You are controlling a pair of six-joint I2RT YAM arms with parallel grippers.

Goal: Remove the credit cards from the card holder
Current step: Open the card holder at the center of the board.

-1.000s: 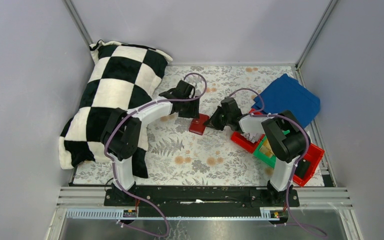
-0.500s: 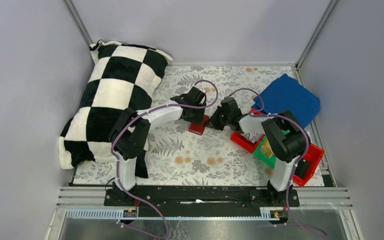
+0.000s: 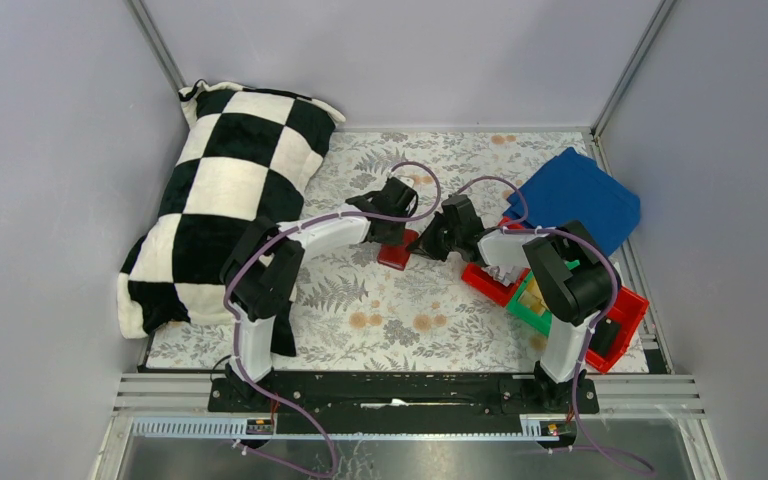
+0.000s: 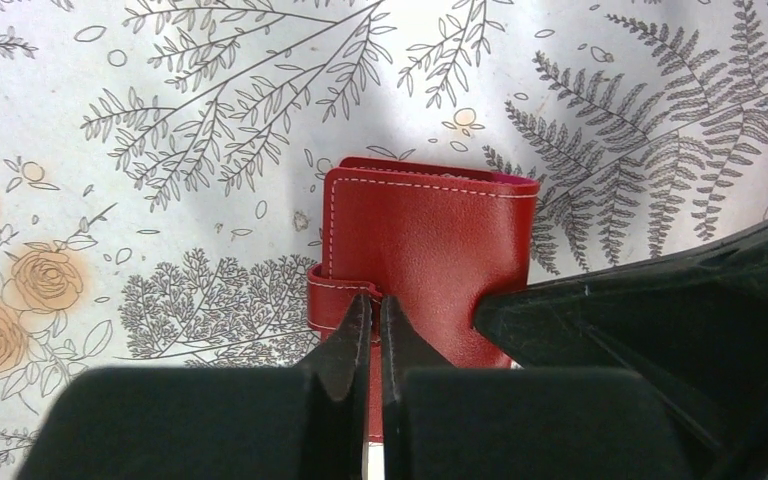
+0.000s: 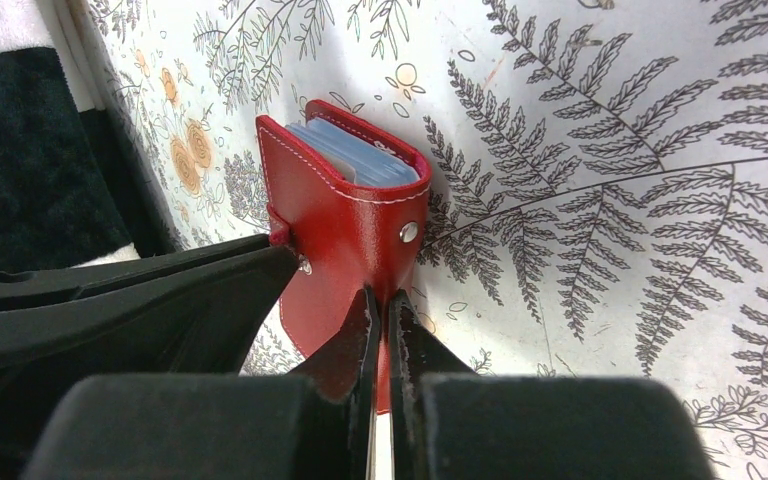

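The dark-red card holder point(image 3: 396, 254) lies folded on the floral mat between my two grippers. In the left wrist view its stitched cover point(image 4: 430, 235) faces me, and my left gripper point(image 4: 375, 300) is shut on the small snap tab at its left edge. My right gripper point(image 5: 380, 296) is shut on the near edge of the card holder point(image 5: 345, 225). Pale blue credit cards point(image 5: 355, 158) show edge-on in its far opening. From above, the left gripper point(image 3: 397, 238) and the right gripper point(image 3: 421, 245) meet over the holder.
A black-and-white checkered pillow point(image 3: 230, 190) fills the left side. A blue cloth point(image 3: 575, 195) lies at the back right. Red bins point(image 3: 622, 322) and a green bin point(image 3: 530, 305) stand by the right arm's base. The cell walls are close all round.
My left gripper has moved right and down onto the card holder, and its jaws have closed on the snap tab. The right gripper has held still, shut on the holder.
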